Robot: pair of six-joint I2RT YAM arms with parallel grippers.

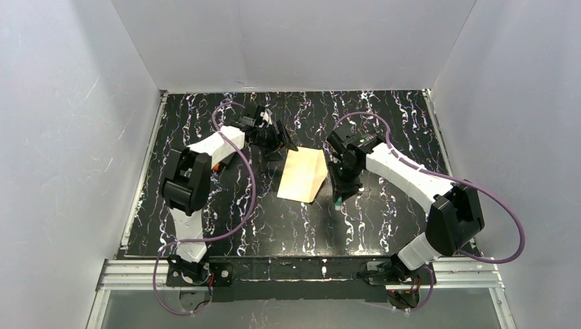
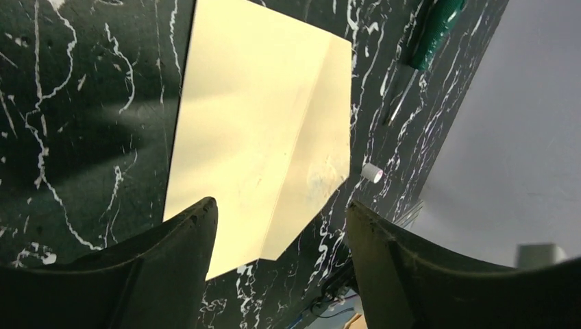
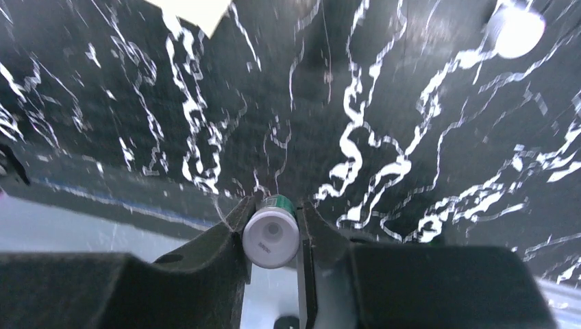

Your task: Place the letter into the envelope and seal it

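Observation:
The cream envelope (image 1: 302, 175) lies flat at the table's middle with its flap open; it also fills the left wrist view (image 2: 253, 130), and a corner of it shows in the right wrist view (image 3: 195, 9). The white letter is not in view. My left gripper (image 1: 279, 142) is open and empty just behind the envelope's far edge, its jaws wide apart (image 2: 281, 212). My right gripper (image 1: 340, 189) stands just right of the envelope, shut on a green glue stick (image 3: 271, 236) with a white end, pointing down at the table.
A small white cap (image 2: 372, 173) lies on the black marbled table (image 1: 384, 219) to the right of the envelope; it also shows in the right wrist view (image 3: 517, 31). White walls enclose the table on three sides.

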